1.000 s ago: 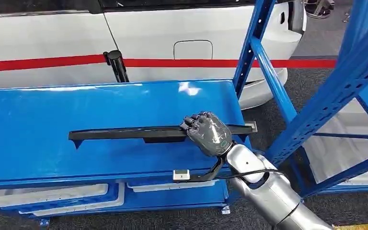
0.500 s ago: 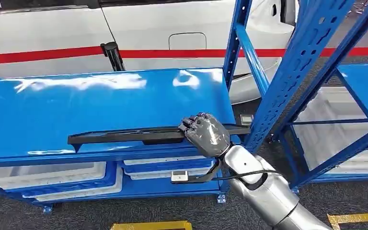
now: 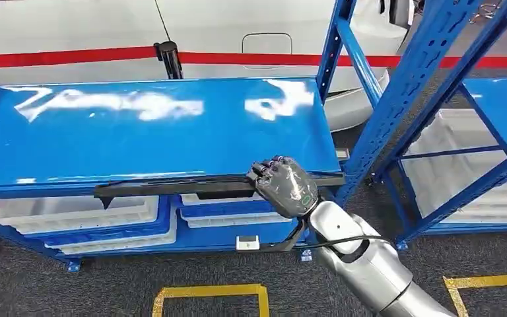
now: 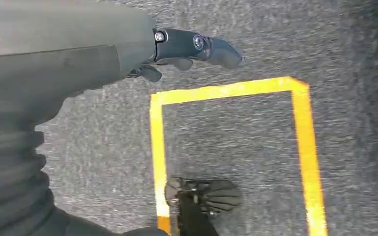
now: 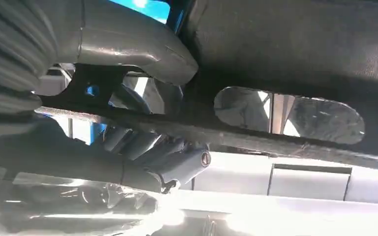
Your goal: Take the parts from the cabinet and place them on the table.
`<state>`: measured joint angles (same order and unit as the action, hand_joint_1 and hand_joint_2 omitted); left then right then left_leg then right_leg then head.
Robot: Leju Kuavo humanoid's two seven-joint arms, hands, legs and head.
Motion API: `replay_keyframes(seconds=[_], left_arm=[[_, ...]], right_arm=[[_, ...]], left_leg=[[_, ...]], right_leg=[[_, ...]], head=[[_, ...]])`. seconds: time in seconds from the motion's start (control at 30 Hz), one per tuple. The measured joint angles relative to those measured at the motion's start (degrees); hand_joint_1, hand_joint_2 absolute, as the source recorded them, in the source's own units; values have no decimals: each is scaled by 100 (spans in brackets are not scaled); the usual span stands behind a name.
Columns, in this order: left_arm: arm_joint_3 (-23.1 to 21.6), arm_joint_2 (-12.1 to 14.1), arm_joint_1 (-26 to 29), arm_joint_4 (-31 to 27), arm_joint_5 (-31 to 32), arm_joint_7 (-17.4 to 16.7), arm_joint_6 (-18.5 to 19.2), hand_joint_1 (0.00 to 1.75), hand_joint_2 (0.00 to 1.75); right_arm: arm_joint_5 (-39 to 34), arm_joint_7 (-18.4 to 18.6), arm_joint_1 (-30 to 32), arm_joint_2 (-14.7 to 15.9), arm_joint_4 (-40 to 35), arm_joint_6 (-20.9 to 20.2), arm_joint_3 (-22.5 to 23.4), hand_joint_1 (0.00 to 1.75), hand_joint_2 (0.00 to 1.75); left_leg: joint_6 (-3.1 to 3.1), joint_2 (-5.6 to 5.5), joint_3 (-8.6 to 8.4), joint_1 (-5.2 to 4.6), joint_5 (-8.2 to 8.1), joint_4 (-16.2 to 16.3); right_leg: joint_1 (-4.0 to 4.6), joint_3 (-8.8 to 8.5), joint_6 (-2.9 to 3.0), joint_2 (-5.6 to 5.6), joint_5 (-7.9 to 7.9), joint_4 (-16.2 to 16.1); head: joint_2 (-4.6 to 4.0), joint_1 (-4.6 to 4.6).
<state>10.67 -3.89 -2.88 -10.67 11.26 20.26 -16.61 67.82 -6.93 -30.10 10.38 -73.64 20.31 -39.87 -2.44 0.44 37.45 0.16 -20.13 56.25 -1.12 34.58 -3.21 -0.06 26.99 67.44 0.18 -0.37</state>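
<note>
- Right robot hand (image 3: 284,186) is wrapped around a long black part (image 3: 171,187), gripping it near the part's right end, fingers curled over the top.
- The long black part runs flat from about 9 o'clock of that hand out to a short stub at 3 o'clock, lying right along the front edge of the blue surface (image 3: 138,132). Can't tell whether it's resting on the edge or held just off it.
- In the right wrist view you can see the fingers (image 5: 147,147) closed under the part (image 5: 285,44), and an oval cut-out in the part's black body.
- Left robot hand (image 4: 78,54) hangs down over grey carpet, holding nothing, with its dark fingers (image 4: 197,46) only loosely curled and apart.
- On the floor under that hand there's a yellow tape rectangle (image 4: 302,147).
- Below the blue surface, a lower shelf carries white trays (image 3: 72,211) sitting in blue bins.
- Blue shelving rack (image 3: 429,72) stands at 2 o'clock of the right hand, just beside the surface's right end.
- Behind everything at 12 o'clock is a white car (image 3: 237,26) with a red barrier belt in front of it.
</note>
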Motion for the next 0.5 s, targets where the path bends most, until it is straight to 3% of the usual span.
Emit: replay_keyframes(seconds=[0.03,0.07,0.1,0.17,0.2,0.23,0.27,0.33,0.37,0.4,0.43,0.47,0.5], left_arm=[[0,-4,-4,0,0,0,0,0,175],[2,-4,-5,-2,9,0,0,0,175],[0,-7,0,-2,13,0,0,0,175],[2,-7,1,-2,13,-2,0,0,175],[2,-7,13,-2,13,-9,0,0,175],[4,2,30,2,7,-11,7,0,175],[4,0,46,4,-2,-15,22,0,175],[7,-7,44,2,-9,-15,35,0,175],[7,-7,36,2,-9,-15,33,0,175],[7,-4,35,2,-9,-15,33,0,175],[9,-4,36,2,-11,-20,33,0,175],[11,-4,35,2,-13,-22,33,0,175],[11,-2,32,2,-13,-22,31,0,175]], right_arm=[[2,9,-10,-2,0,-2,0,175,175],[9,13,-24,-15,-13,-9,4,175,175],[13,18,-7,-20,-28,-9,15,175,175],[20,20,-19,-30,-31,-15,17,175,175],[24,20,-13,-35,-31,-20,17,175,175],[35,20,-13,-42,-31,-39,15,175,175],[42,17,-18,-68,-31,-55,11,175,175],[48,17,-25,-118,-31,-72,9,175,175],[50,17,-24,-131,-31,-79,7,175,175],[50,17,-22,-136,-28,-105,-2,175,175],[53,17,-20,-138,-28,-116,-7,175,175],[55,17,-19,-140,-24,-116,-7,175,175],[55,17,-21,-142,-24,-116,-7,175,175]], left_leg=[[32,-3,70,-2,59,38],[80,-7,152,-29,104,67],[105,1,144,-20,158,50],[150,-4,170,-1,275,36],[182,-6,182,8,305,34],[219,-22,227,62,202,91],[251,-27,318,65,-187,311],[327,-40,526,85,-929,1170],[353,-40,600,99,-1095,1546],[375,-39,610,112,-1131,1883],[386,-38,484,128,-995,1897],[389,-37,263,145,-817,1686],[389,-38,-66,162,-655,1294]], right_leg=[[-4,-407,25,-3,20,-557],[50,-818,123,-4,317,-1157],[92,-749,200,16,310,-1186],[89,-652,266,11,256,-1188],[60,-632,325,2,216,-1194],[-10,-588,377,-27,137,-1209],[-6,-572,458,-27,60,-1208],[-3,-412,475,-25,-87,-1196],[-1,-339,469,-26,-140,-1191],[0,-242,449,-26,-207,-1177],[-5,-149,430,-26,-264,-1157],[-16,-64,391,-26,-301,-1127],[-24,8,368,-23,-336,-1099]], head=[[0,7],[0,7],[0,-42],[0,-26],[0,-26],[0,-6],[0,-22],[0,-26],[0,-32],[0,-26],[0,-33],[0,-31],[0,-28]])
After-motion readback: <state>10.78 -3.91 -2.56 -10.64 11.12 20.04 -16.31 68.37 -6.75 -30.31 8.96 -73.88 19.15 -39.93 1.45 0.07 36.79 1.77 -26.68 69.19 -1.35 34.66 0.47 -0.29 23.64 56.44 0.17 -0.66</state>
